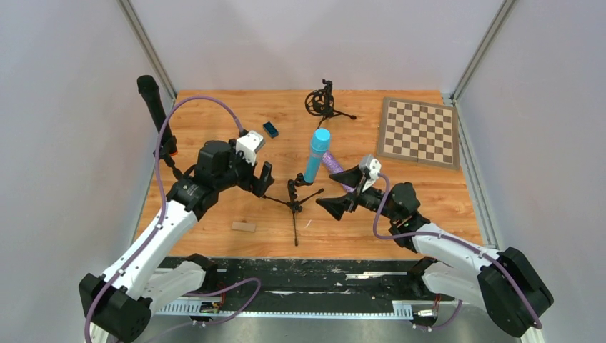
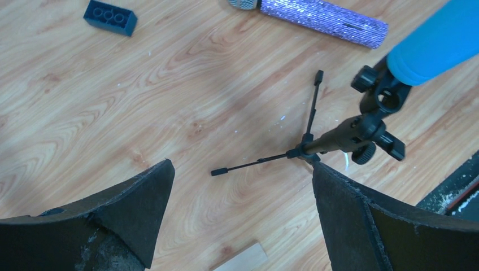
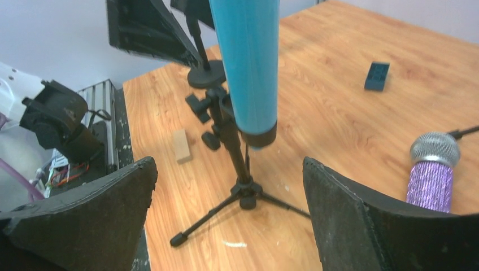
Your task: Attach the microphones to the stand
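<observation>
At the far left edge of the counter (image 1: pixel 214 114) the black microphone (image 1: pixel 151 107) is held up in the clip of a round-based stand, an orange bit showing at its lower end. Next to it the left end effector (image 1: pixel 261 180) (image 2: pixel 242 166) hangs over the wood with its jaws spread wide and nothing between them. A small wooden block (image 1: pixel 243 226) (image 2: pixel 240 261) (image 3: pixel 180 145) lies near the front edge, and a dark blue brick (image 1: pixel 271 129) (image 2: pixel 110 17) (image 3: pixel 377 75) lies farther back. Toward the middle the tripod stand (image 1: pixel 294 204) (image 2: pixel 339 135) (image 3: pixel 237 152) rests on its three thin legs, and the light blue microphone (image 1: pixel 316 156) (image 2: pixel 440 42) (image 3: pixel 248 62) sits at its clip, nearly upright, its black-capped lower end hanging just beside the post. Behind it, near the back edge, is another small stand (image 1: pixel 323 102) with a round mount. The purple glitter microphone (image 1: pixel 334 163) (image 2: pixel 325 20) (image 3: pixel 432 175) lies flat on the wood just right of the blue one, silver mesh head showing. The right end effector (image 1: pixel 341 191) (image 3: pixel 229 164) faces the tripod stand with its jaws wide apart, holding nothing. A chessboard (image 1: pixel 419 132) lies at the far right.
</observation>
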Controlling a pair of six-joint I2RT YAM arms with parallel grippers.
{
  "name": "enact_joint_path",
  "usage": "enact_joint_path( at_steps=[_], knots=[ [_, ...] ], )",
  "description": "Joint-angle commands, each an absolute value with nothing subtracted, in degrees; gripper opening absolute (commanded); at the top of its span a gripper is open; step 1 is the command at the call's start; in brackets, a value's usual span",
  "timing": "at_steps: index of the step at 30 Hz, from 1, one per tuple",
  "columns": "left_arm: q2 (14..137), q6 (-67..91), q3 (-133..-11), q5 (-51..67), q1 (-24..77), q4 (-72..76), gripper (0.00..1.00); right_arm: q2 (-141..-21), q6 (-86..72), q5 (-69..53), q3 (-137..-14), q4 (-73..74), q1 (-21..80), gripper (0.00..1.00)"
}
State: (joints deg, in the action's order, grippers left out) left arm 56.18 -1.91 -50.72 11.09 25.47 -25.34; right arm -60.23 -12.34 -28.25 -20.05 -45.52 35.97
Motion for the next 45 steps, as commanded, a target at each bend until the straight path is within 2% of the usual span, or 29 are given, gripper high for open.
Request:
enact_joint_path(
  at_steps=[1,11,14,18,22,31,45],
  knots=[
    [53.3,-4.9,-50.0,16.5,25.7,-22.4,1.00,-59.1,-14.4,-30.0,-16.5,-45.2,35.5,1.00],
    [48.7,-3.6,-50.9,27.4,25.7,-26.7,1.00,-61.0,-16.4,-32.3,-12.3,-47.2,34.8,1.00],
    [46.4,-1.0,-47.0,29.1,25.7,-22.2,1.00,-63.8,-17.6,-34.6,-12.0,-50.5,34.8,0.99],
    [43.2,-1.5,-38.2,39.0,25.8,-9.4,1.00,-69.0,-20.2,-36.5,-12.1,-54.9,34.8,0.97],
    [41.1,-0.5,-31.9,37.7,25.9,1.7,1.00,-71.8,-21.2,-37.2,-11.8,-58.4,34.8,0.95],
    [48.2,-5.7,-32.4,38.2,25.9,3.9,1.00,-73.4,-21.0,-37.4,-12.5,-58.6,34.8,0.95],
    [58.1,-2.4,-35.8,38.5,27.1,12.0,0.98,-78.8,-24.3,-37.6,-14.4,-64.2,34.8,0.92]
  ],
)
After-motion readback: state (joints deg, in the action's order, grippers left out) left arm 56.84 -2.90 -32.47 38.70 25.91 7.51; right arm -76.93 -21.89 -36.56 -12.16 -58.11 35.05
